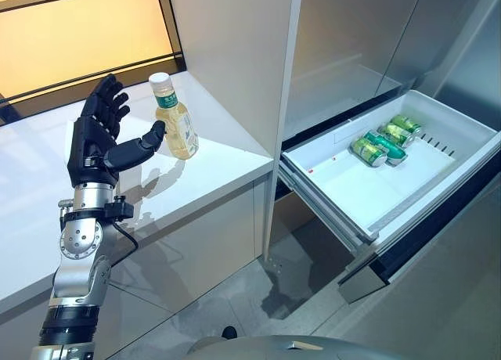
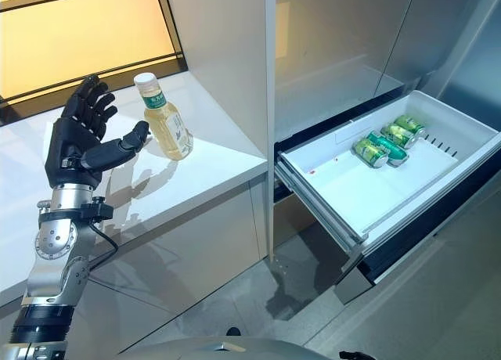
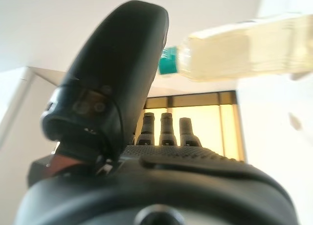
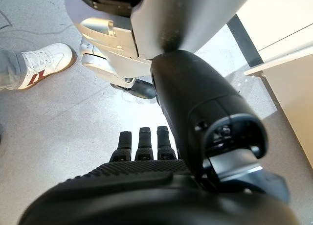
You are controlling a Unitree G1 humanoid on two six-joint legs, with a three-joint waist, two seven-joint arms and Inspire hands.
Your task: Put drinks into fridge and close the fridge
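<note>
A bottle of pale yellow drink (image 1: 175, 119) with a white cap and green label stands upright on the white counter (image 1: 211, 160). My left hand (image 1: 98, 141) is open just to its left, fingers straight up, thumb tip close to the bottle's side. The bottle also shows in the left wrist view (image 3: 244, 46) past the thumb (image 3: 117, 73). The fridge's white drawer (image 1: 376, 184) is pulled open at the right, with green cans (image 1: 385, 141) lying at its far end. My right hand (image 4: 146, 186) hangs open over the floor in the right wrist view.
A tall white fridge panel (image 1: 235, 55) rises between the counter and the drawer. A window with an orange glow (image 1: 78, 39) lies behind the counter. A person's white shoe (image 4: 36, 63) stands on the grey floor near my right hand.
</note>
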